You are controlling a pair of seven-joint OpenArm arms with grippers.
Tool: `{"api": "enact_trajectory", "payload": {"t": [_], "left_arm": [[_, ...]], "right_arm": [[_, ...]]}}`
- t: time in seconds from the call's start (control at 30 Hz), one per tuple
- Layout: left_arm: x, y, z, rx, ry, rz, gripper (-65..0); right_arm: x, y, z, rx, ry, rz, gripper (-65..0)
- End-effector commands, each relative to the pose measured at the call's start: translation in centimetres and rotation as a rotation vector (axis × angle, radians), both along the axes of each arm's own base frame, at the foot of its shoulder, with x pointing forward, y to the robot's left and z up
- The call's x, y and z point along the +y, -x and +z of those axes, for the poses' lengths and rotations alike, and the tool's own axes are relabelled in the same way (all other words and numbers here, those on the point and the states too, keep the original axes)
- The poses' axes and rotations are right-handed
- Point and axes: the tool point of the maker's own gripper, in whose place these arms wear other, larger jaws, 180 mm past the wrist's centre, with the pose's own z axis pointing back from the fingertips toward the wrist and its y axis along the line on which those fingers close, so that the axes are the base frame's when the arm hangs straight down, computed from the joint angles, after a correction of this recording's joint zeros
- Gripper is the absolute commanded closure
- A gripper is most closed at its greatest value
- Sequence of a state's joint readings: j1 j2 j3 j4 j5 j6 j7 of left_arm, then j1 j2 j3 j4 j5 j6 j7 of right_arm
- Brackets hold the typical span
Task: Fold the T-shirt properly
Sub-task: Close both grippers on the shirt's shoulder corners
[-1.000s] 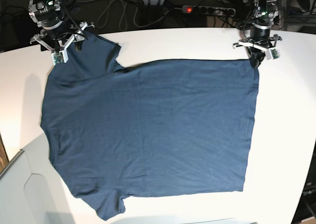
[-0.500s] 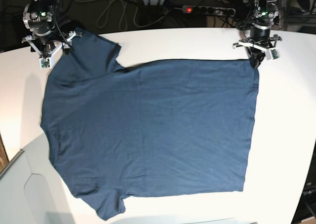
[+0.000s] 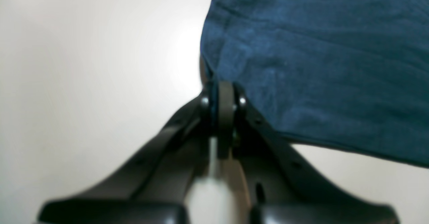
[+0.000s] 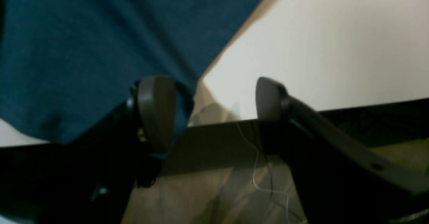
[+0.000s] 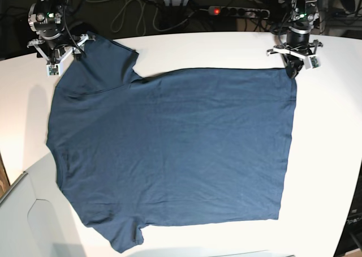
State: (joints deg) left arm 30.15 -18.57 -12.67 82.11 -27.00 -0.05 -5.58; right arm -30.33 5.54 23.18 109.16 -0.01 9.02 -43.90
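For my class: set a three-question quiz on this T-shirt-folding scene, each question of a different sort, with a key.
1. True or false: the left gripper is shut on a corner of the T-shirt.
2. Multiple choice: in the right wrist view, the right gripper is A) shut on cloth, B) open, one fingertip against the shirt, C) out of view.
3. Fill in: in the base view, the T-shirt lies spread flat on the white ____.

Key: 1 true; 2 B; 3 table.

White round-edged table [image 5: 331,144] with a dark navy T-shirt [image 5: 169,149] spread flat across it
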Motion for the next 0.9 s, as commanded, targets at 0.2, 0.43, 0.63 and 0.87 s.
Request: {"api": "enact_trajectory", "payload": {"t": [0.2, 0.43, 0.63, 0.87], "left_arm": [[0.3, 0.3, 0.0, 0.019, -0.009, -0.005, 0.0], [0.3, 0.4, -0.1, 0.021, -0.009, -0.005, 0.0], [0.3, 0.4, -0.1, 0.022, -0.009, -0.005, 0.0], [0.3, 0.5, -0.1, 0.024, -0.007, -0.005, 0.0]], "right_arm": [[0.6, -0.1, -0.1, -0.003, -0.011, 0.067, -36.1], [0.5, -0.3, -1.3, 0.018, -0.028, 0.053, -35.8], [2.2, -0.7, -2.0, 0.035, -0.047, 0.12, -34.9], [2.7, 0.0, -3.5, 0.084, -0.063, 0.142, -15.0]]}}
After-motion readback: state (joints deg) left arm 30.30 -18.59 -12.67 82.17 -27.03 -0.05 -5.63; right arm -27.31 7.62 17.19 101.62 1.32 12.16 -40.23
